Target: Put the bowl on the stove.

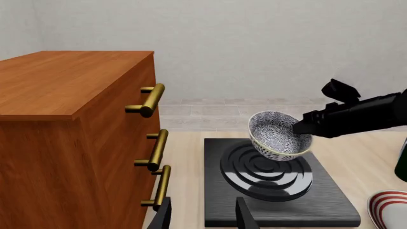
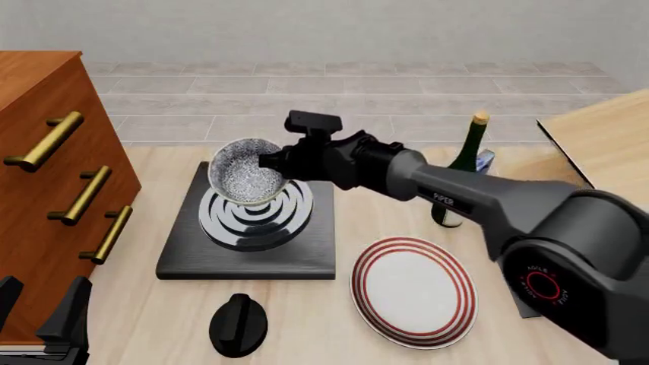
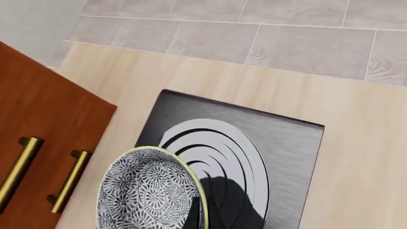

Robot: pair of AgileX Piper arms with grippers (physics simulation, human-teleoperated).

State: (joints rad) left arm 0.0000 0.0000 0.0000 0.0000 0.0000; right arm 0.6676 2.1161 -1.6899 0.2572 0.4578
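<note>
At far left a reddish-brown wooden drawer cabinet (image 2: 45, 175) with three brass bar handles (image 2: 83, 196) is seen standing on the pale wood counter (image 2: 345, 228). The left gripper (image 2: 41, 319) is seen low at the front-left corner, its dark fingers (image 1: 245, 214) spread apart with nothing between them, well apart from the stove. Just right of the cabinet the flat square black stove slab (image 2: 182, 255) with a silver-grey concentric ring burner (image 2: 258, 220) is laid on the counter. The small round deep bowl (image 2: 246, 179) with blue-grey and white speckled pattern and pale rim is held above the burner, tilted, not resting on the rings; a gap under it is seen in the left wrist view (image 1: 279, 138). The bowl's rim on its right side is pinched by the right gripper (image 2: 272, 161), pressed onto it. In front of the stove a small black round knob (image 2: 239, 323) is seen on the counter. Right of it lies a flat white plate with red rings (image 2: 414, 291). Behind the plate a dark green bottle with a gold top (image 2: 469, 160) is stood upright, partly hidden by the right arm.
</note>
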